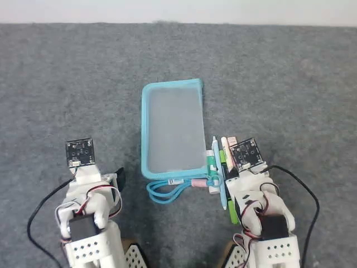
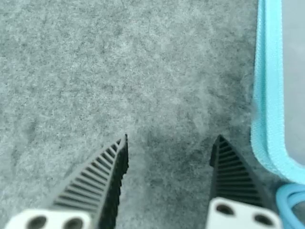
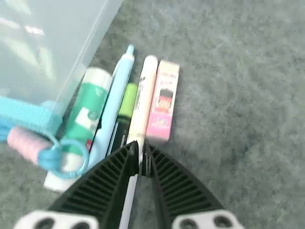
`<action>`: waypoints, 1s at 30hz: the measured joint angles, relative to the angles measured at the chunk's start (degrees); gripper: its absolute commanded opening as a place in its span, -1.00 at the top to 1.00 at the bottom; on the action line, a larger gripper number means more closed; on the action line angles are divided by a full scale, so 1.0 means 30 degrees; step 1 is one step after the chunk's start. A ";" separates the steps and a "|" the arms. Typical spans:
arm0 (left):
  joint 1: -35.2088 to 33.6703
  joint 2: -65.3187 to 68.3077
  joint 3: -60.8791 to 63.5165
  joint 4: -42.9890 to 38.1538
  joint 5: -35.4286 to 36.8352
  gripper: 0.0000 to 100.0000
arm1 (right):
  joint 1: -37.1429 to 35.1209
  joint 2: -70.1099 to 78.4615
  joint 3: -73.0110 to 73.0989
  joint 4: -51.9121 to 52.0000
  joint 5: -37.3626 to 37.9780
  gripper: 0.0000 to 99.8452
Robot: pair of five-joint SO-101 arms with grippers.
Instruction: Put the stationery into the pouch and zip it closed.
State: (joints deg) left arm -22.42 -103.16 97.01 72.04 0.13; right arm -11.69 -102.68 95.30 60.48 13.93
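On the left, we see the left fingers (image 2: 114, 162) spread open and holding nothing. They sit over the grey worktop (image 1: 67, 84), near the pouch's (image 1: 172, 128) near left corner. The pouch lies flat in the middle of the worktop. It is translucent with a turquoise border, and its pink zip pull (image 3: 26, 143) is at the near end. Against its near right corner, side by side, lie a green-and-white glue stick (image 3: 86, 119), a blue pen (image 3: 114, 100), a green marker (image 3: 126, 102), a cream pen (image 3: 144, 90) and a pink eraser (image 3: 164, 105). The right fingers (image 3: 135, 151) are closed on nothing, just above the cream pen.
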 measured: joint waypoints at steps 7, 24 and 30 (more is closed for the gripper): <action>0.0000 0.0000 0.0000 0.0000 0.0000 0.47 | 0.3223 0.0000 -0.0674 -0.0352 0.3516 0.95; 0.0000 0.0000 0.0000 0.0000 0.0000 0.47 | 0.0586 1.9194 -1.3128 0.1582 0.3429 0.74; 0.0000 0.0000 0.0000 0.0000 0.0000 0.47 | -0.2168 2.7868 -1.5004 0.1582 0.0791 0.72</action>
State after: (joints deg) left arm -22.42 -103.16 97.01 72.04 0.13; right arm -18.20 -19.08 50.29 65.23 16.31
